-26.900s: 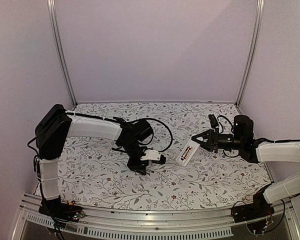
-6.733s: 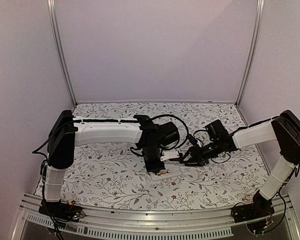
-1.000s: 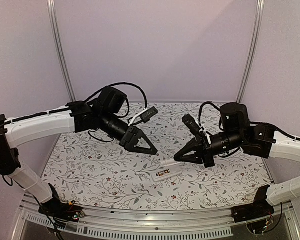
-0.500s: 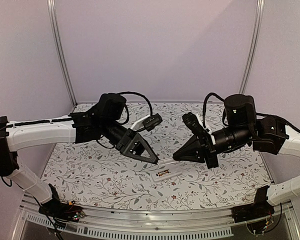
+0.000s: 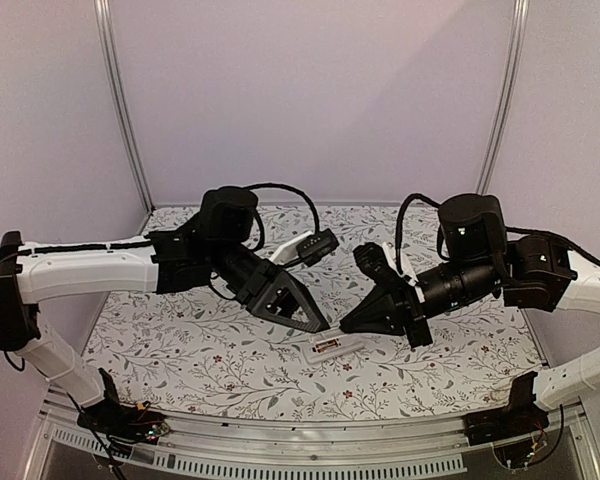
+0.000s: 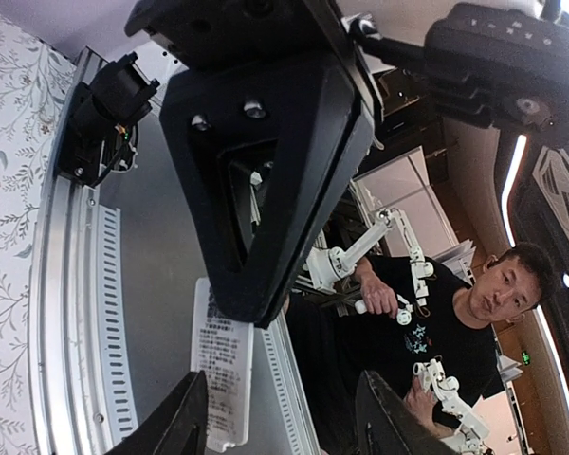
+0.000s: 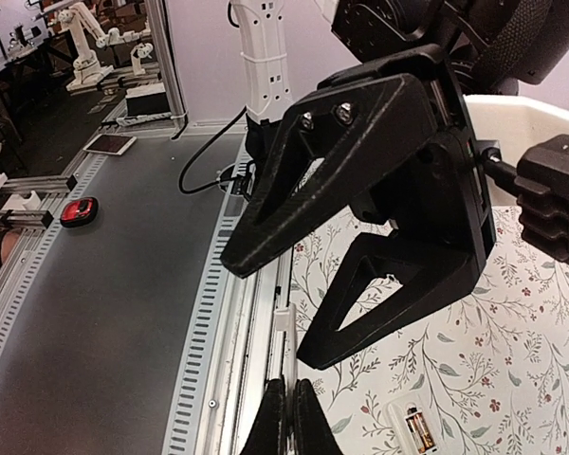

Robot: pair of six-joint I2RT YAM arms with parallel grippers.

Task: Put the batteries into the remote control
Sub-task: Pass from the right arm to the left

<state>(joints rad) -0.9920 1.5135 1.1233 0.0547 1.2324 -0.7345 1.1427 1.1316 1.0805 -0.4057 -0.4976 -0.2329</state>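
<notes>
While remote control (image 5: 338,346) sits lower centre, batteries (image 5: 326,347) inside, left gripper (image 5: 318,325) gaping and empty, right gripper (image 5: 344,326) pinched closed on a thin white piece

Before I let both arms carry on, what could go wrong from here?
The left gripper and right gripper point tip to tip, close together above the remote control; moving closer could make them collide. The batteries lie uncovered in the remote, so a knock from either arm might dislodge them.
</notes>
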